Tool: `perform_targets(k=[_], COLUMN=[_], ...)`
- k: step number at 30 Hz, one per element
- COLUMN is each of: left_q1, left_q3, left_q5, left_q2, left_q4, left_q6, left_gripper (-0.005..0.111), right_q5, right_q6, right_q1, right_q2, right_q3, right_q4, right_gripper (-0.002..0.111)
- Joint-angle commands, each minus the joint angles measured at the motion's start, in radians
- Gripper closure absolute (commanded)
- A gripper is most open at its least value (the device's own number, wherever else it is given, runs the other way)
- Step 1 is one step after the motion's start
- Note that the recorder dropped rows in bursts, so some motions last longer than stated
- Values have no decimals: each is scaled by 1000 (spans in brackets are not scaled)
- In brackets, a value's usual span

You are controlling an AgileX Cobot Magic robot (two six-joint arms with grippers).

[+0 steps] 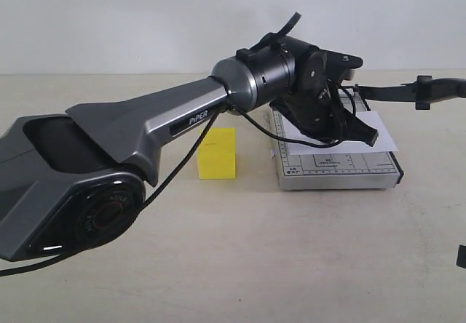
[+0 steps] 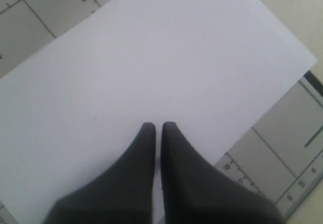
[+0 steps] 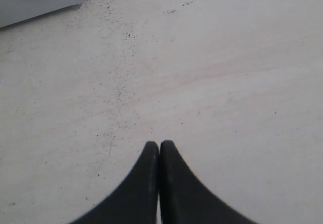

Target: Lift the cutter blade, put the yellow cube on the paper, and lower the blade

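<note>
Desk (image 1: pixel 291 257): pale beige flat surface across the lower part of the exterior view. In the right wrist view the desk (image 3: pixel 227 82) is matt, with fine dark specks and faint reddish streaks

Cutter base (image 1: pixel 331 172): grey rectangular slab resting on the desk, at about 2 o'clock from the desk centre. Its top face carries printed grid lines and ruled scales, and its front wall is plain silver-grey. One corner of the cutter base (image 3: pixel 30 4) shows in the right wrist view

Wall (image 1: pixel 109 17): plain white, at 12 o'clock behind the desk

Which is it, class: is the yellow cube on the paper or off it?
Off. The yellow cube stands on the table beside the grey cutter base, apart from the paper lying on that base.
</note>
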Motion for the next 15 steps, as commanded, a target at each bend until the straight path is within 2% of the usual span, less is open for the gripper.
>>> perform_targets(k=[1,7,15], left_q1=[-2,-2,-2], left_q3=[0,-8,-8], left_q5=[-28,-78,-170], left_q2=[32,64,70], left_q4=[-59,-182,-185], left_q6=[31,87,87], left_gripper=[102,102,102], right_q5=[3,3,13], right_q6=[-8,-8,-8], right_q1=[-7,-7,-7], right_q2=[3,3,3], right_q3=[5,5,5], right_q4=[-1,-1,-1], right_gripper=[109,109,109])
